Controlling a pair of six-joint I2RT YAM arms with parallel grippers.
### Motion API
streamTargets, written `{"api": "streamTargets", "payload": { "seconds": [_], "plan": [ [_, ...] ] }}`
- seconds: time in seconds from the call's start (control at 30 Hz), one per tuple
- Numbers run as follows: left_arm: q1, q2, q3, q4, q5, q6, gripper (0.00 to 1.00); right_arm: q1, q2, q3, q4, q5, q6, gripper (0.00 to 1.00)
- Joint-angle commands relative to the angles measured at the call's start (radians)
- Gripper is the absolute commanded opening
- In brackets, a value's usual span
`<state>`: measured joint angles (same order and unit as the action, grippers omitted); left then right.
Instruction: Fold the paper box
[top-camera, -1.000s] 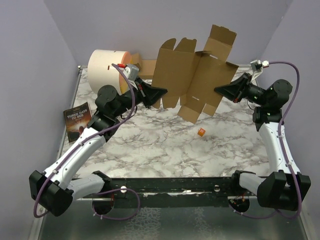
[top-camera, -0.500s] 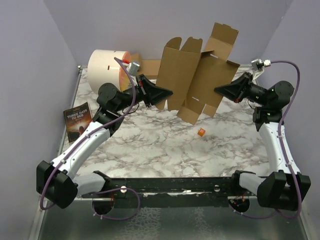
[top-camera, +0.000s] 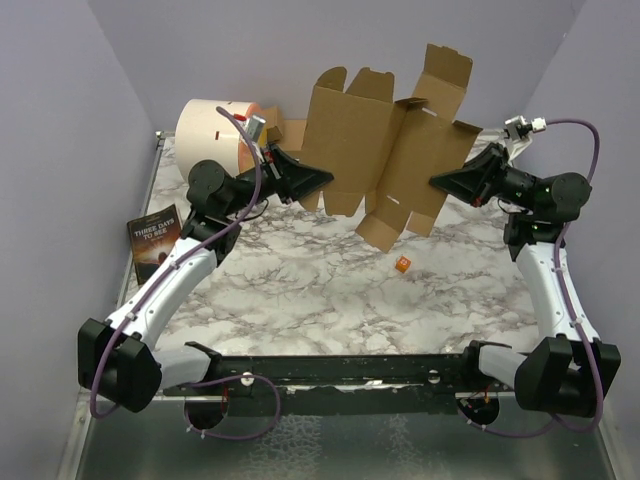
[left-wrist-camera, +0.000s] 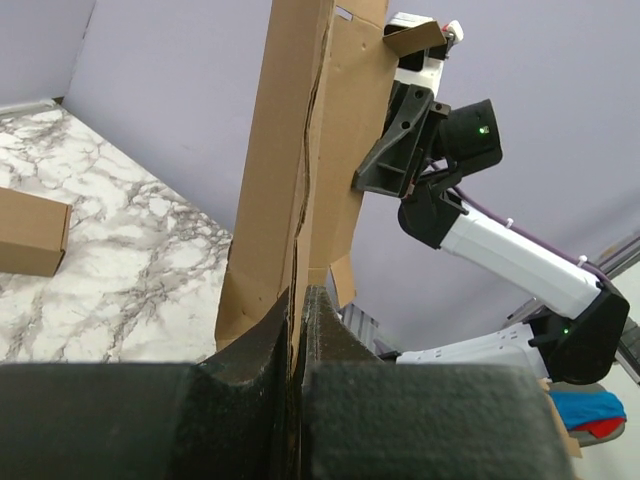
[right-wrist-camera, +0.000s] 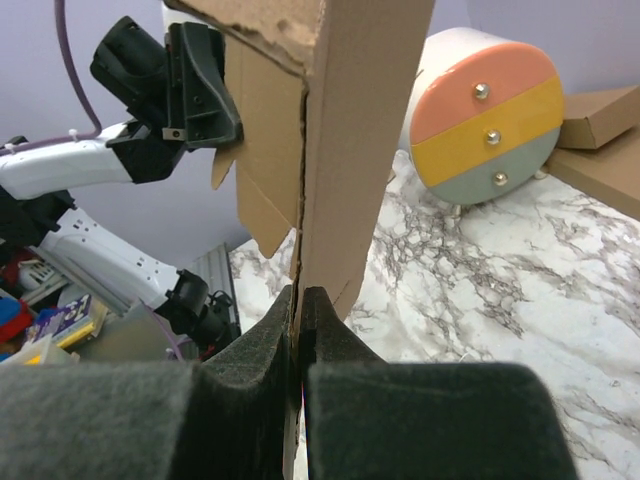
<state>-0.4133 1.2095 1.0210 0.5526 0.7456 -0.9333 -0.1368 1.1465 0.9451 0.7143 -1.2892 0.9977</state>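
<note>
Both ends of the flat paper box (top-camera: 380, 140) we pinch tight in the air: left gripper (top-camera: 327, 180) at nine o'clock, right gripper (top-camera: 434, 182) at three o'clock.

Paper box (top-camera: 385, 150) isn't folded up: one flat die-cut sheet of plain brown cardboard, with creased panels side by side and tuck flaps and slots sticking out along the top and bottom edges. It's in the air over the far half of the table (top-camera: 300, 290), roughly upright and tilted, with the top-right flap highest and one bottom flap hanging lowest near the middle. The left gripper (top-camera: 322, 181) pinches its left edge and the right gripper (top-camera: 436, 182) its right edge; both wrist views show a thin cardboard edge clamped between closed fingers.
</note>
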Motion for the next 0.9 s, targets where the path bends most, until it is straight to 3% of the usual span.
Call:
{"api": "streamTargets", "payload": {
  "seconds": [0.0,0.1,0.27,0.43,0.67,0.83,0.87],
  "plan": [
    [0.004,0.035,0.040,0.043,0.044,-0.050,0.00,0.006,0.021,0.013,0.132,-0.037,0.090,0.01],
    [0.013,0.055,0.043,0.132,0.075,-0.116,0.00,0.006,0.021,0.022,0.066,-0.024,0.043,0.01],
    [0.024,0.046,0.064,0.158,0.094,-0.125,0.00,0.006,0.008,0.077,-0.292,0.044,-0.263,0.02],
    [0.027,0.023,0.069,0.116,0.092,-0.080,0.00,0.006,-0.007,0.078,-0.390,0.086,-0.354,0.20],
    [0.027,0.019,0.045,0.189,0.105,-0.124,0.00,0.006,0.013,0.062,-0.296,0.076,-0.267,0.35],
    [0.027,0.015,0.042,0.195,0.107,-0.127,0.00,0.006,0.025,0.042,-0.173,0.054,-0.137,0.35],
    [0.027,0.015,0.042,0.195,0.109,-0.127,0.00,0.006,0.027,0.034,-0.130,0.048,-0.105,0.30]
  ]
}}
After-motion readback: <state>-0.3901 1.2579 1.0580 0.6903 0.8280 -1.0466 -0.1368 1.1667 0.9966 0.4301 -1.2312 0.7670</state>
